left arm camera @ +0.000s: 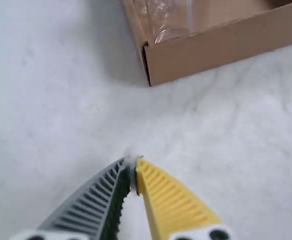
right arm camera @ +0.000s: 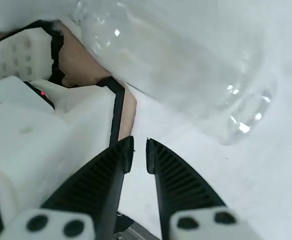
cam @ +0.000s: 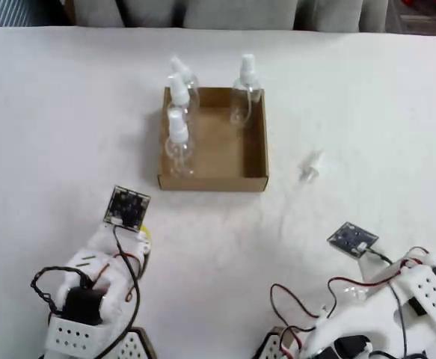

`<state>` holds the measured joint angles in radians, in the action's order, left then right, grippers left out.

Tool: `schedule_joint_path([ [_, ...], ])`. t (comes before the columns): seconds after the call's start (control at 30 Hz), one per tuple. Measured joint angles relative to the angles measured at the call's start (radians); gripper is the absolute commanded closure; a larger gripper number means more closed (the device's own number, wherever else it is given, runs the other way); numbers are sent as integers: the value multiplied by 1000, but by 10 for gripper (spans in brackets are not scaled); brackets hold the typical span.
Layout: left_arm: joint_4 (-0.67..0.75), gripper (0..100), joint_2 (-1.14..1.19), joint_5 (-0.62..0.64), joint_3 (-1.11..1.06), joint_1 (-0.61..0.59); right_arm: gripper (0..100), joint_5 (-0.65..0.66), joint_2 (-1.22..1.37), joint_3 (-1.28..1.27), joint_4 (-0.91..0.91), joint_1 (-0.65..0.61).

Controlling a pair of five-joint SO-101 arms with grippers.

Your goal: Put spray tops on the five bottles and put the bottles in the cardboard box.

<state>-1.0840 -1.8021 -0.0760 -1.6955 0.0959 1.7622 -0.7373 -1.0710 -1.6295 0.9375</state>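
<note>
High view, spray top (cam: 309, 166): loose on the table right of the cardboard box (cam: 214, 182), nearer the right arm.
High view, capped bottles (cam: 178, 142): four standing in the box.
Left wrist view, left gripper (left arm camera: 134, 167): jaws pressed together, empty, the box corner ahead.
Right wrist view, right gripper (right arm camera: 139, 150): jaws almost together, pinching nothing.
Right wrist view, clear bottle (right arm camera: 186, 65): on its side just past the tips, its long axis slanting across them.
</note>
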Motion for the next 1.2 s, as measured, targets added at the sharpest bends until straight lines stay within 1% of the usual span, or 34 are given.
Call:
schedule_joint_path([
  [0.13, 0, 976, 0, 0, 0, 0, 981, -25, 0, -2, 0, -64],
  [0.2, 0, 976, 0, 0, 0, 0, 981, -83, 0, -5, 0, -112],
  [0.3, 0, 976, 0, 0, 0, 0, 981, -190, 0, -18, 17, -221],
  [0.4, 0, 976, 0, 0, 0, 0, 981, -264, 0, -26, 44, -304],
  [0.8, 0, 976, 0, 0, 0, 0, 981, -494, 2, -95, 247, -422],
  [0.9, 0, 976, 0, 0, 0, 0, 981, -539, 2, -97, 253, -460],
  [1.03, 0, 976, 0, 0, 0, 0, 981, -623, 2, -97, 258, -549],
  [1.2, 0, 976, 0, 0, 0, 0, 981, -756, 2, -97, 264, -701],
])
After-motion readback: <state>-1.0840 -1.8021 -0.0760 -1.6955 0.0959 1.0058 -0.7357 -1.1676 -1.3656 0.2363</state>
